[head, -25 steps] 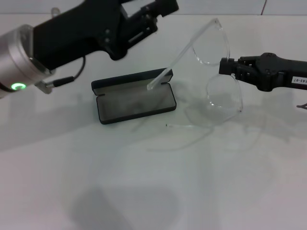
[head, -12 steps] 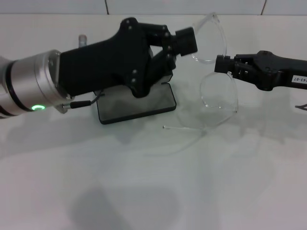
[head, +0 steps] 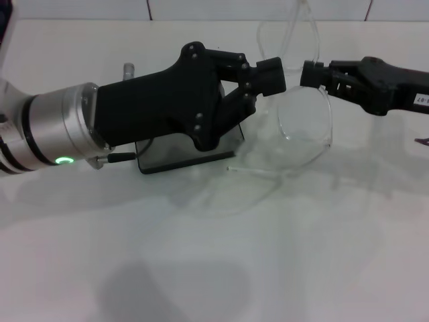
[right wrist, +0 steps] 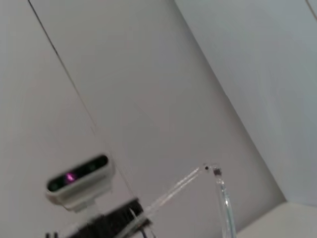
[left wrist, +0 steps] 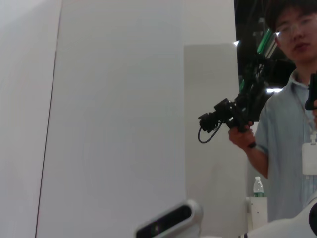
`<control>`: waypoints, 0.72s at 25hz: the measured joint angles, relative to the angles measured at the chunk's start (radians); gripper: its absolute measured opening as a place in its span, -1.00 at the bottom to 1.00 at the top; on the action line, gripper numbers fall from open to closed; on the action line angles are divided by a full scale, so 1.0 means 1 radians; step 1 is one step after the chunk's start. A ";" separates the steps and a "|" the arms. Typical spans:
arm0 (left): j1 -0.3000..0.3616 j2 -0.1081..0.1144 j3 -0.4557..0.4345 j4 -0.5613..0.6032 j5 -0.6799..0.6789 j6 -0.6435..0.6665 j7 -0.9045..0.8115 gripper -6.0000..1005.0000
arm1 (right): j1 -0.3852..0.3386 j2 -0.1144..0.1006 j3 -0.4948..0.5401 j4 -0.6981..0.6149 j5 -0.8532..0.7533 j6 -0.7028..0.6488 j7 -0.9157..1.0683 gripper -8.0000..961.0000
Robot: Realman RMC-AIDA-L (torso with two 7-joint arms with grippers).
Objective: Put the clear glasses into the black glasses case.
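Fingertips of the right gripper (head: 307,75) were pinched together on the bridge of the clear glasses (head: 305,127), between the two lenses, holding the frame lifted off the white table (head: 201,268). One lens rose toward 12 o'clock from the pinch and ran past the head view's upper edge; the other hung toward 6 o'clock, tilted, with its lower rim well above the tabletop. A thin see-through arm of the glasses trailed from that lower lens toward 8 o'clock, its tip in the air, well above the table. The right wrist view showed two slim transparent rods, one of the glasses' arms and the frame rim, meeting at a hinge against a pale wall, with the left arm's wrist camera and a dark gripper part beside them. The left gripper (head: 271,75) sat at 9 o'clock from the right gripper's tips, just beside the upper lens; its dark finger block pointed toward the glasses, and its fingers were together. Contact with the frame was unclear. Outward from there, the left arm's black housing and silver wrist ring with a green light extended toward 8 o'clock, covering most of the black glasses case (head: 191,157). The case lay on the table under that arm, at 8 o'clock from the glasses, with only its near edge and a strip of grey lining visible.
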 joint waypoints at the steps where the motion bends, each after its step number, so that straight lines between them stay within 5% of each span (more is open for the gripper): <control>1: -0.004 0.000 0.000 -0.006 0.000 0.000 0.004 -0.89 | 0.000 0.000 0.001 0.000 0.006 -0.007 0.000 -0.84; 18: -0.028 -0.002 0.023 -0.041 -0.019 -0.011 0.049 -0.89 | 0.013 0.000 -0.008 0.000 0.041 -0.042 -0.003 -0.84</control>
